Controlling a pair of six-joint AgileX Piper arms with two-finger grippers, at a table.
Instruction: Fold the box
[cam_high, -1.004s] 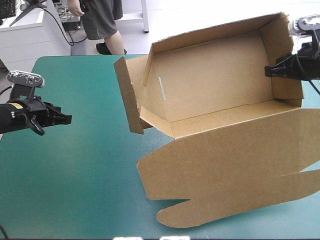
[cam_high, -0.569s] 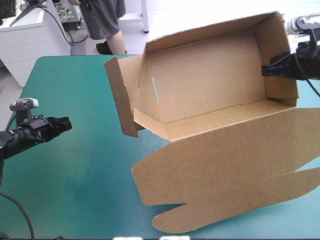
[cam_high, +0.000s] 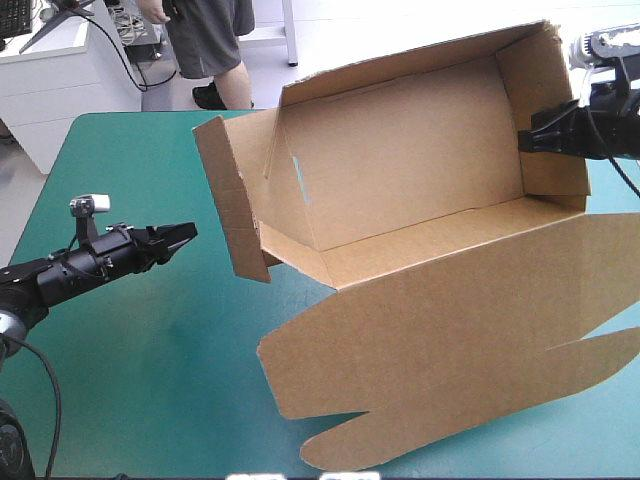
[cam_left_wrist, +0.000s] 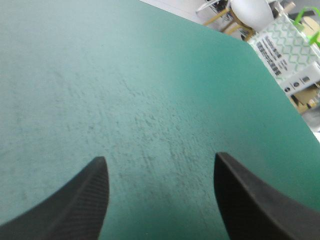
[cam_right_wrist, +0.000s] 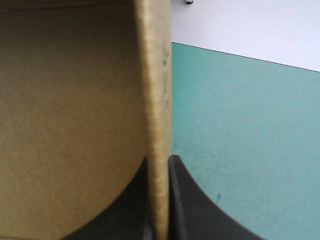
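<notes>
The box (cam_high: 400, 170) is held toward 2 o'clock above the table (cam_high: 130, 340), walls up. The right gripper (cam_high: 527, 138) clamps its 3 o'clock wall (cam_high: 548, 100) to steady it. The left gripper (cam_high: 188, 231), fingers (cam_left_wrist: 80, 200) apart at 9 o'clock, seems aimed at the loose flap (cam_high: 222, 200).

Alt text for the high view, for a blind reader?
A brown box, an open tray with its lid lying flat, is held above the teal-green table, the right gripper shut on its right wall. The left gripper hangs short of the loose left flap.
</notes>
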